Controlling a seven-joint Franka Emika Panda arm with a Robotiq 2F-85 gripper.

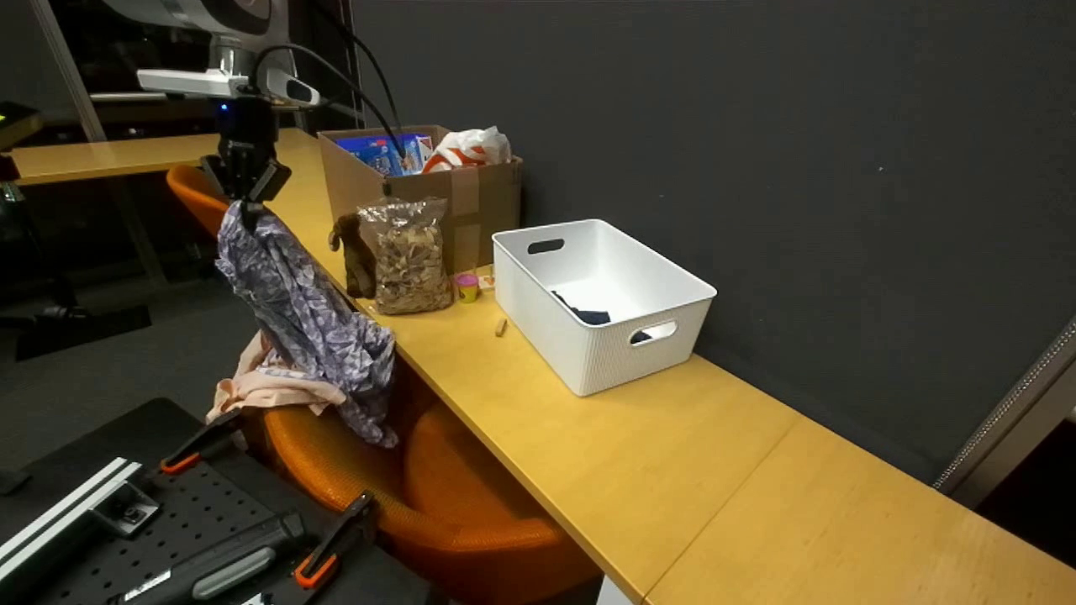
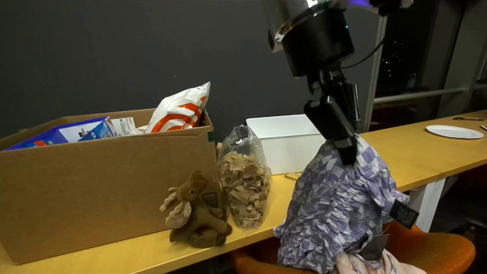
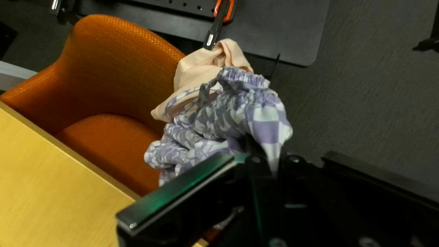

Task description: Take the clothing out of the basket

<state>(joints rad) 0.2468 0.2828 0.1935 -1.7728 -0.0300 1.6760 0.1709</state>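
Hand (image 1: 249, 217) pinches purple-checked garment (image 2: 338, 201) by edge of orange chair (image 3: 113, 75). White plastic basket (image 1: 546, 323), dark cloth (image 1: 593, 318) inside, on counter (image 1: 672, 445) beside chair. Probably best: shift further over chair, lower, then release.

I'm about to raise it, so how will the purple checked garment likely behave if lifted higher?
The purple checked garment should be floppy, as it hangs from the pincer in loose crumpled folds. It looks light for its size, the fabric seeming thin and puckered. It might drag the peach cloth along, since it overlaps it in the wrist view.
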